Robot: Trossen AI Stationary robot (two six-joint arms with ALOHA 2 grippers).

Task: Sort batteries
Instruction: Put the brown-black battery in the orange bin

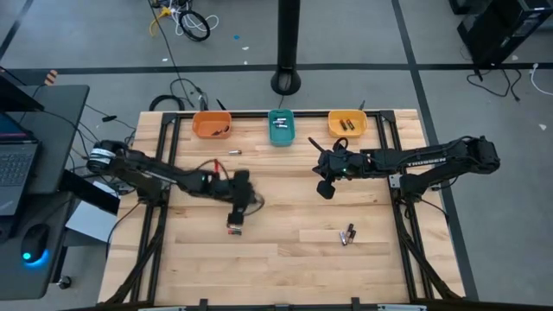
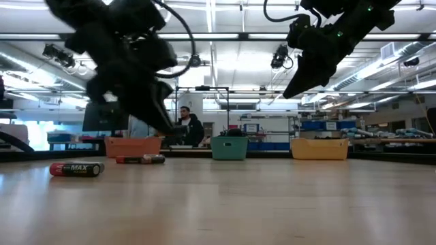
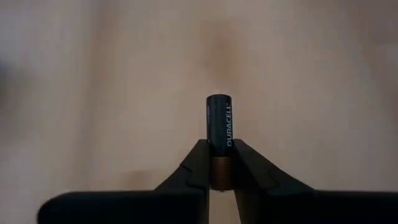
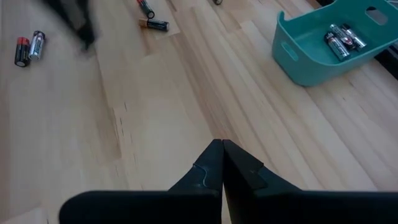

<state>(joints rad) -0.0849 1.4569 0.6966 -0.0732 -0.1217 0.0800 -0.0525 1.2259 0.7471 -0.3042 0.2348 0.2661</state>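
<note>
My left gripper (image 3: 219, 149) is shut on a black Duracell battery (image 3: 219, 121) with a copper end, above the table's left-middle (image 1: 236, 210). My right gripper (image 4: 222, 147) is shut and empty, hovering right of centre (image 1: 326, 187). Loose batteries lie on their sides on the wood: a red-and-black one beside a silver one (image 1: 233, 229) under the left gripper, a small group (image 1: 348, 233) toward the near right, and one (image 1: 233, 152) by the bins. More batteries (image 4: 340, 41) lie inside the teal bin. My left gripper pinches the battery's copper end (image 3: 219, 163) between its two fingers (image 3: 198, 163). The fingers lie along the battery, and its black end (image 3: 219, 102) sticks out beyond the fingertips. The low view shows the gripper (image 2: 163, 122) well above the tabletop, so the battery is lifted clear.
An orange bin (image 1: 212, 126), a teal bin (image 1: 281, 128) and a yellow bin (image 1: 347, 125) stand in a row along the far edge. Bare wood lies between the two arms. People and shelves show in the room beyond the table.
</note>
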